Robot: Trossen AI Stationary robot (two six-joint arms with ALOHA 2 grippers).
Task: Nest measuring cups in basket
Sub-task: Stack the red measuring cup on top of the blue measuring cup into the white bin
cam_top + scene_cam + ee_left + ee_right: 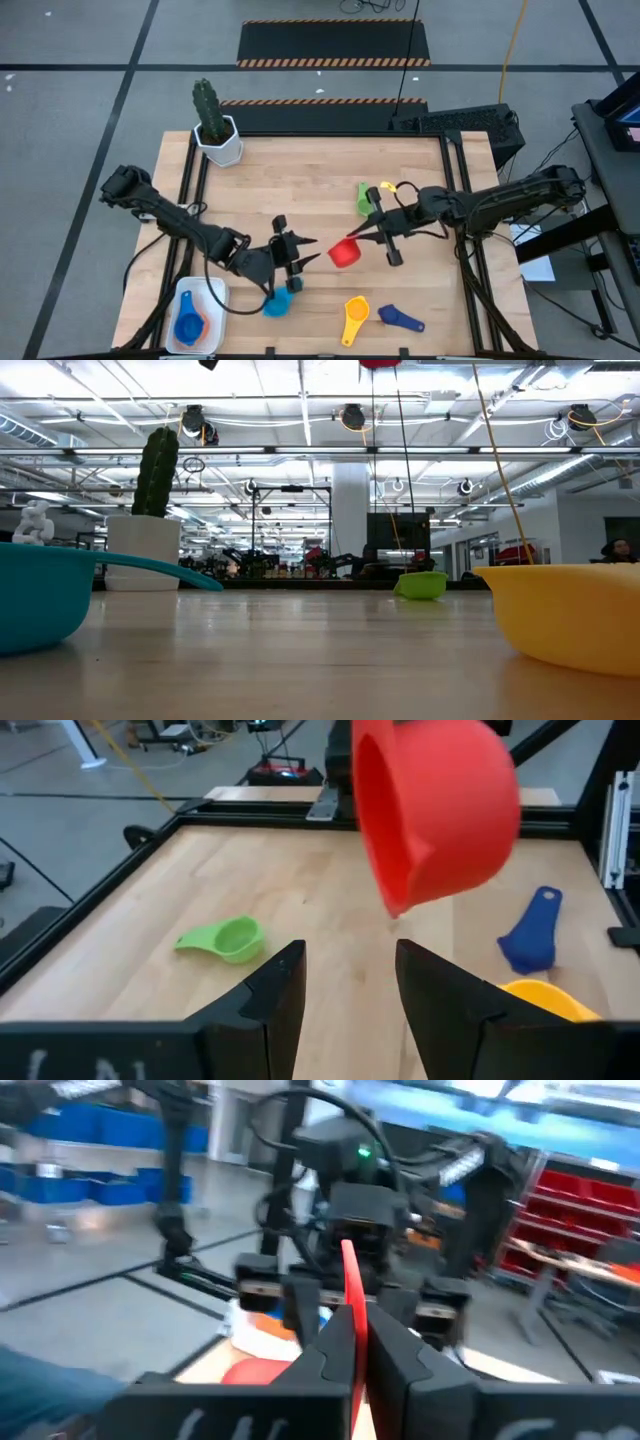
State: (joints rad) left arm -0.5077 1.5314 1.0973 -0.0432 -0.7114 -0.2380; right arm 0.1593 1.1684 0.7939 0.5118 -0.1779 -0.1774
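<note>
**A:** We start at the left; the basket (215, 300) sits at the near left corner of the table (300, 170), and a blue measuring cup (188, 327) already lies inside it, with something orange under it, we think; a light blue cup (277, 304) lies just right of the basket, on the wood.

**B:** And our left gripper (303, 252)?

**A:** It hovers near the middle of the table, above that light blue cup; its two fingers (275, 995) stand partly apart and nothing is between them; it points toward the red cup (345, 252).

**B:** The red cup is in the air; our right gripper (372, 231) is closed on its thin handle, and the bowl hangs to the left of the fingers.

**A:** We judge these cups to be light, stiff plastic, smooth and perhaps a little slippery; not fragile; the flat handle is the good place to pinch, or the rim of the bowl.

**B:** Further right the green cup (363, 197) lies on the far side of the right gripper; the yellow cup (354, 316) and the dark blue cup (400, 318) lie side by side near the front edge.
</note>
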